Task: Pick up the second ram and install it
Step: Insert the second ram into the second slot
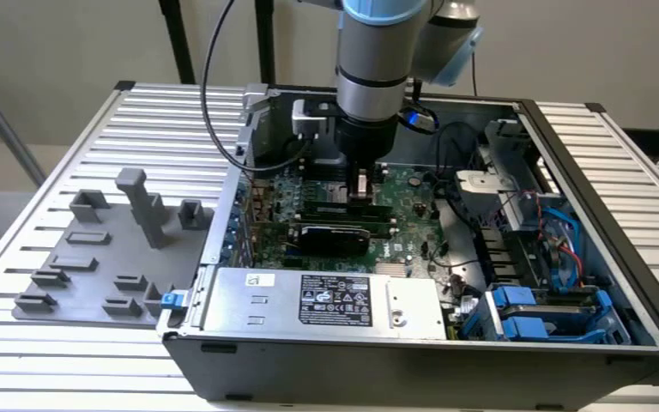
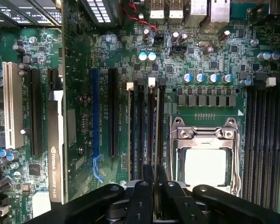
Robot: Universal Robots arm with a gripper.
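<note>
The gripper point(image 2: 152, 179) is clenched on the second ram point(image 2: 152, 135), one thin stick held edge-down over the motherboard point(image 2: 205, 65) slots inside the one open computer case point(image 1: 421, 360). One occupied processor socket point(image 2: 205, 154) sits at twelve o'clock of it. One grey fixture tray point(image 1: 89, 266) lies at nine o'clock of the case.

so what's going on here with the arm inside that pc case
A single robot arm reaches down into an open computer case on a slatted table. Its gripper is shut on the second ram, a thin stick held edge-on over the memory slots of the motherboard, beside the occupied CPU socket. Whether the stick is fully seated in its slot cannot be told. A grey fixture tray sits on the table at the exterior view's left.
</note>
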